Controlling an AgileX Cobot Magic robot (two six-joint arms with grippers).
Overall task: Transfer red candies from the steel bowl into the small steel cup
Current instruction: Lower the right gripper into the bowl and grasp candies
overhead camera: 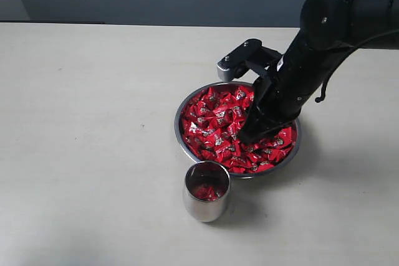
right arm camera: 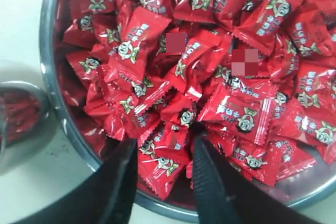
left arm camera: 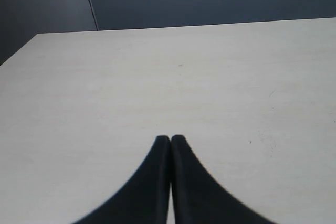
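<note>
Right fingers [right arm camera: 123, 182] stand partly apart, tips down in the pile; several wrapped pieces of the red candies [right arm camera: 163, 167] lie loose in the gap, none gripped yet. Left fingers [left arm camera: 157, 182] pressed shut on nothing, over bare desk [left arm camera: 157, 77], well away from the work.

Steel bowl [overhead camera: 179, 130]: holds the main heap of candies, filled to near the rim; wrappers lie flat or tilted with long axes in every direction, no common heading; printed faces mostly up. The right arm reaches into the bowl from the far right side in the exterior view.

Small steel cup [overhead camera: 206, 207]: upright, mouth up, on the desk just beside the bowl's near rim; contact cannot be told; red wrappers show low inside it.
</note>
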